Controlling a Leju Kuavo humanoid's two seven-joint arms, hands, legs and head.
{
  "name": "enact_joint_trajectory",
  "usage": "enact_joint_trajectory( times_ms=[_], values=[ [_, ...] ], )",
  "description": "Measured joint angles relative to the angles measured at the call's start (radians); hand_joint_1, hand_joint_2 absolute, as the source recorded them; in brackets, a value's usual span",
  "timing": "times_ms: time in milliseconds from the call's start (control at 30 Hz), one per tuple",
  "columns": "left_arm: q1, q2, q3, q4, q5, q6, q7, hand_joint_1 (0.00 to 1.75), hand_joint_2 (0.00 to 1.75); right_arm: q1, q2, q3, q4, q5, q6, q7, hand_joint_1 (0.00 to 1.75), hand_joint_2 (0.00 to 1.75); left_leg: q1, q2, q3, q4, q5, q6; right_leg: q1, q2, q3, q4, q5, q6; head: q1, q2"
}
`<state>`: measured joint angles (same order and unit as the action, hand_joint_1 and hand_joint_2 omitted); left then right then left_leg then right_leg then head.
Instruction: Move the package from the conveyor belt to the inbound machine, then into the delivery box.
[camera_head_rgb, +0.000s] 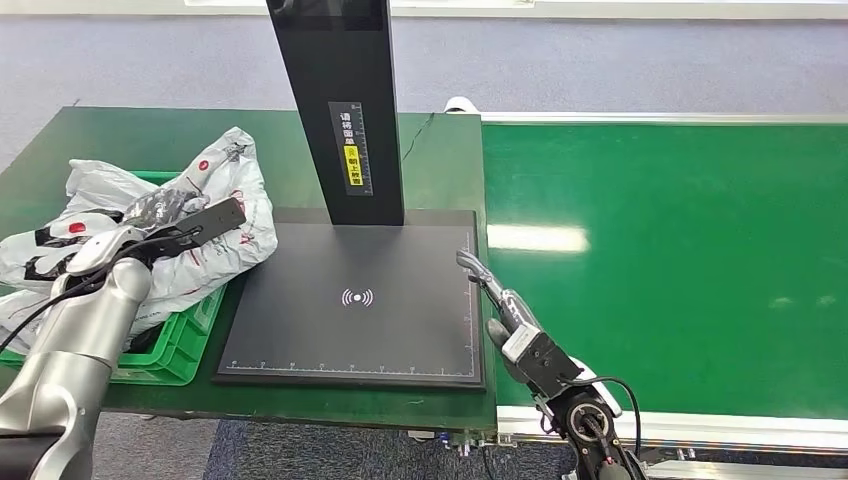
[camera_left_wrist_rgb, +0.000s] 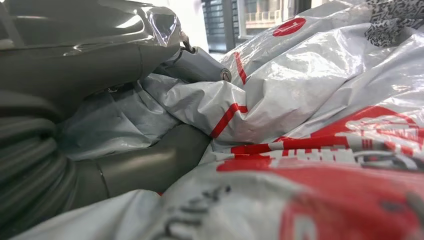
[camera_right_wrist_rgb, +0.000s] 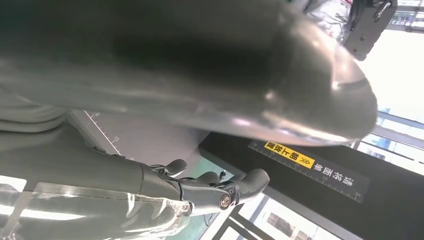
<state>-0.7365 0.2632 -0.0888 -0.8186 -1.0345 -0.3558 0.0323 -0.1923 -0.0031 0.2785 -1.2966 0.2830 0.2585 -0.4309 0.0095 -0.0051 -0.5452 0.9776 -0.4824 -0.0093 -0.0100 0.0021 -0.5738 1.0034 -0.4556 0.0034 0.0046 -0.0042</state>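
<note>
From my station I see the package, a crumpled white plastic mailer with red print, lying on a heap of similar bags in the green delivery box at the left end of the worktop. My left robot hand is on top of it; in the left wrist view the thumb and a finger sit either side of a fold of the plastic, pinching it. Just right of the box is the inbound machine, a flat black scanning plate with a tall black post. My right robot hand hovers at the plate's right edge, fingers extended and slightly curled, holding nothing. Beyond it runs the green conveyor belt.
</note>
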Motion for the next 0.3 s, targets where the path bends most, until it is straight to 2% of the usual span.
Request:
enact_joint_trajectory(
  times_ms=[100, 167, 233, 267, 300],
  values=[
    [0.001, 0.007, -0.05, 0.01, -0.001, 0.027, 0.001, 1.75, 1.75, -0.009, 0.0, 0.0, 0.013, -0.002, 0.0, 0.0, 0.0, 0.0, 0.0, -0.001, 0.003, 0.0, 0.0, 0.0, 0.0, -0.002, 0.003, 0.0, 0.0, 0.0, 0.0, 0.0],
    [0.005, 0.013, -0.073, 0.011, -0.004, 0.047, 0.013, 1.64, 1.75, -0.011, 0.0, 0.0, 0.018, -0.002, -0.001, 0.0, 0.0, 0.0, 0.0, -0.001, 0.005, 0.0, 0.0, 0.0, 0.0, -0.002, 0.005, 0.0, 0.0, 0.0, 0.0, 0.0],
    [0.009, 0.016, -0.087, 0.011, -0.013, 0.071, 0.04, 1.39, 1.75, -0.011, 0.0, 0.0, 0.021, -0.002, -0.001, 0.0, 0.0, 0.0, 0.0, -0.001, 0.006, 0.0, 0.0, 0.0, 0.0, -0.002, 0.006, 0.0, 0.0, 0.0, 0.0, 0.0],
    [0.012, 0.018, -0.092, 0.011, -0.023, 0.089, 0.061, 1.12, 1.75, -0.011, -0.001, 0.0, 0.022, -0.002, -0.001, 0.0, 0.0, 0.0, 0.0, -0.001, 0.006, 0.0, 0.0, 0.0, 0.0, -0.001, 0.007, 0.0, 0.0, 0.0, 0.0, 0.0],
    [0.013, 0.018, -0.095, 0.011, -0.027, 0.097, 0.071, 1.01, 1.75, -0.011, -0.001, 0.0, 0.022, -0.002, -0.001, 0.0, 0.0, 0.0, 0.0, -0.001, 0.007, 0.0, 0.0, 0.0, 0.0, -0.001, 0.007, 0.0, 0.0, 0.0, 0.0, 0.0]
  ],
)
